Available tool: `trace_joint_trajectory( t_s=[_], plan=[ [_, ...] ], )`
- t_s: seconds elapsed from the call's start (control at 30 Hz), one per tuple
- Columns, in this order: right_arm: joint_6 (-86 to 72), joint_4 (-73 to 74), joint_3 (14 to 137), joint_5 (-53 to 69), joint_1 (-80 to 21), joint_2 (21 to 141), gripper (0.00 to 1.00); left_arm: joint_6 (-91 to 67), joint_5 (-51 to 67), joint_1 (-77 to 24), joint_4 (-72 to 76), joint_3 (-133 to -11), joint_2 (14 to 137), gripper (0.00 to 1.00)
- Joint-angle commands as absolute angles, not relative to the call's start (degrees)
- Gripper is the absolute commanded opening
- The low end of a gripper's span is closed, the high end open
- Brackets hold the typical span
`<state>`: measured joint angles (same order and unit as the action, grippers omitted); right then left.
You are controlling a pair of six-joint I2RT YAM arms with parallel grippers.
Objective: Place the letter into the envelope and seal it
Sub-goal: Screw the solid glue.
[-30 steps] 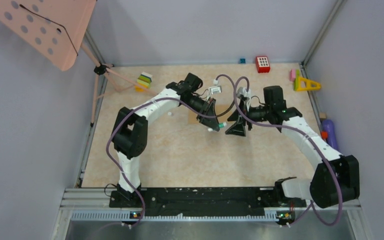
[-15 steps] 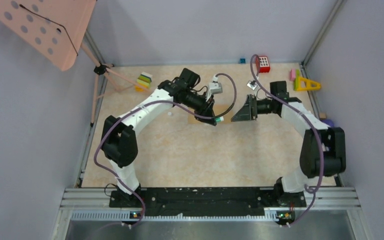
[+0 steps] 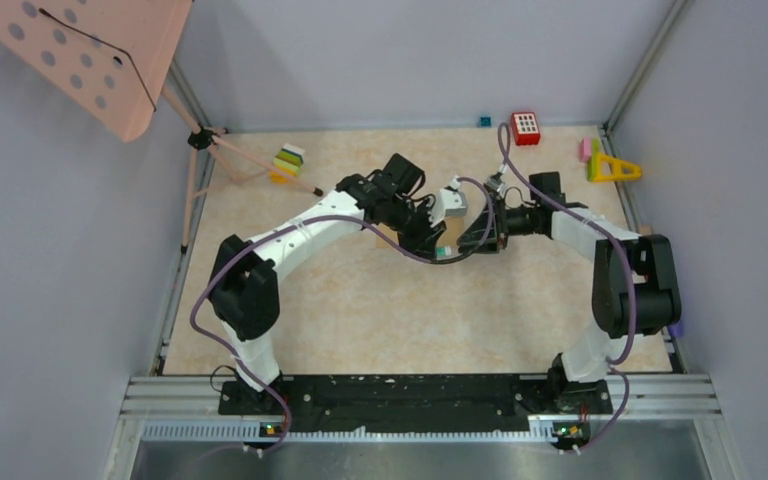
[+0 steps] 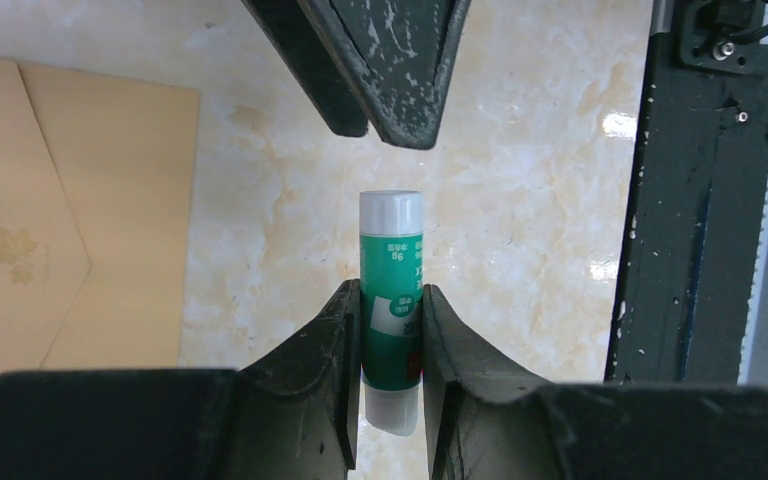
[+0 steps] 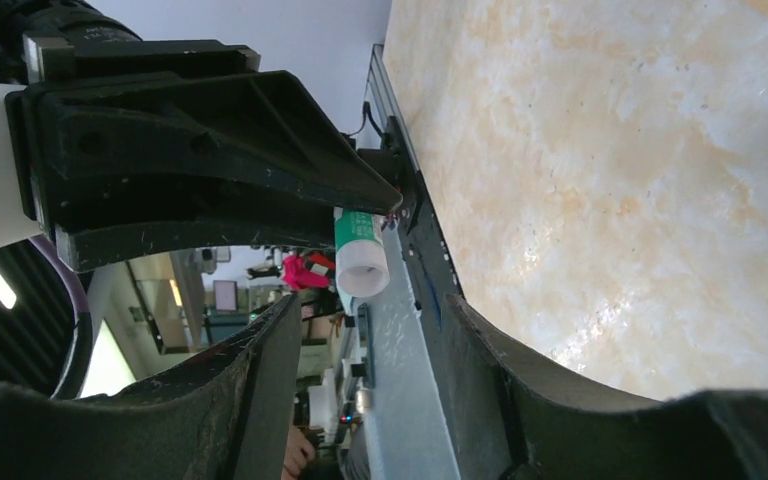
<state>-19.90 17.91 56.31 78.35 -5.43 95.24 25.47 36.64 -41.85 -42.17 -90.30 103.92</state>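
Left wrist: left claw clamped on a green glue stick, right claw parted just beyond it.

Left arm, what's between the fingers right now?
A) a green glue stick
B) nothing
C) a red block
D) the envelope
A: the left wrist view shows the green glue stick clamped between the left fingers, white cap pointing outward, while the envelope lies flat off to the side.
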Motion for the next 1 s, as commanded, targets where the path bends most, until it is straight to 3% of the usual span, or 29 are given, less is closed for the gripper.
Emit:
trace_joint_trajectory(
  t_s=[0.0, 0.97],
  plan=[
    [-25.2, 11.2, 55.2, 79.6, -7.5, 93.6, 0.51, 26.6, 33.9, -42.9, -41.5, -90.9, 104.2, 0.11],
    [-24.0, 11.4, 54.7, 77.1, -10.9, 96.9, 0.38, 25.9, 34.9, -43.2, -41.4, -91.4, 104.4, 0.10]
  ],
)
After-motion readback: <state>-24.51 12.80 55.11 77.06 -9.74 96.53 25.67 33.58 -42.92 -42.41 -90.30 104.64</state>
